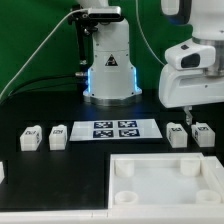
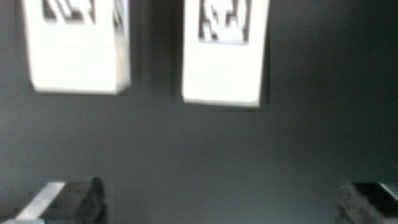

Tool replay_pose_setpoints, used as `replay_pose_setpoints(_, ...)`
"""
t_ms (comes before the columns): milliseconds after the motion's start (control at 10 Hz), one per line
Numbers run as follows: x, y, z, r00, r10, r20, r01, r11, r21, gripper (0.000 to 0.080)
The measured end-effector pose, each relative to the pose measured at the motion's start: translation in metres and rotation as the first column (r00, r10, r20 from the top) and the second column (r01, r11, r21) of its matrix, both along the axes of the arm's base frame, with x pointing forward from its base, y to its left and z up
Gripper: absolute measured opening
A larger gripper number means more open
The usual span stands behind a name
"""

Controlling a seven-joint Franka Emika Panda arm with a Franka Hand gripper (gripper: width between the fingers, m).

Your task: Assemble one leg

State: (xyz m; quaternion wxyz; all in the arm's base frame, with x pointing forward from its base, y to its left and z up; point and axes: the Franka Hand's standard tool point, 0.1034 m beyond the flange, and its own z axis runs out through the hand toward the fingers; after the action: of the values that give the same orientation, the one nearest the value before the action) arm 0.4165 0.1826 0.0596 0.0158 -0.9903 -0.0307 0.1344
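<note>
Two white legs (image 1: 178, 135) (image 1: 203, 135) with black-and-white tags lie on the black table at the exterior view's right. My gripper (image 1: 186, 110) hangs just above them, open and empty. In the wrist view the same two legs (image 2: 80, 45) (image 2: 226, 50) lie side by side ahead of my gripper (image 2: 217, 205). Its dark fingertips (image 2: 63, 200) stand wide apart with only bare table between them. Two more legs (image 1: 30, 137) (image 1: 57, 135) lie at the exterior view's left.
The large white square tabletop (image 1: 150, 162) with raised corner sockets lies at the front right. The marker board (image 1: 118, 129) lies in the middle, before the robot's base (image 1: 108, 70). A white part (image 1: 2, 170) shows at the left edge.
</note>
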Motion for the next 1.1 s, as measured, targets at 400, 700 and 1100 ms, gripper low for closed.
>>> replay_pose_setpoints(400,-0.009,0.007,-0.003,0.948,-0.003,-0.317,-0.017,0.998,-0.060,0.0649)
replay_pose_setpoints(700,-0.014,0.003,-0.008,0.862,-0.007,-0.508,-0.042,0.996,-0.084,0.0649)
replay_pose_setpoints(1100,-0.033,0.011,-0.032,0.839,-0.017,-0.544,-0.047,0.994,-0.103,0.0649)
